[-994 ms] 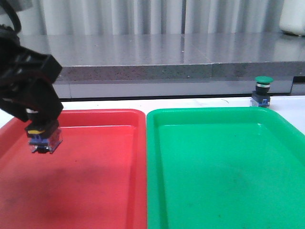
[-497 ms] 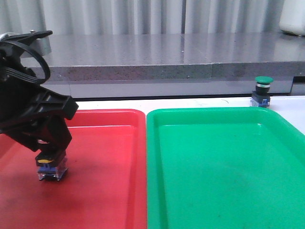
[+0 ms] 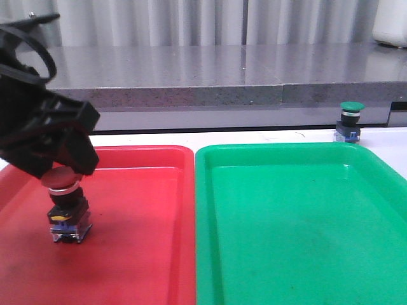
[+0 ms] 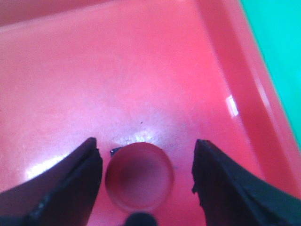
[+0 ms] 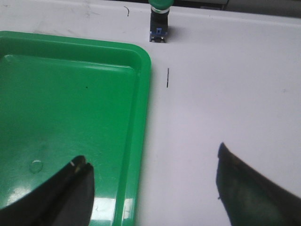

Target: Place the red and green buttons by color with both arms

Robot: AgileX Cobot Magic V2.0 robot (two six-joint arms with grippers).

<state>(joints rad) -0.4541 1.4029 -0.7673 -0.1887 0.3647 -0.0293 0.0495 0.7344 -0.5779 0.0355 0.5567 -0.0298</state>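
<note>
Left wrist view, left gripper [image 4: 146,181]: jaws spread, either side of red button [image 4: 139,182], not touching.
Red button: upright on red tray [image 3: 140,254].
Right gripper [image 5: 153,186]: jaws apart, holding nothing.
Green button [image 3: 349,122]: on table [image 5: 225,94], just beyond green tray [image 3: 299,229].

Red button [image 3: 67,206] upright in red tray [image 3: 140,254]; green button [image 3: 350,121] upright on table.
</note>
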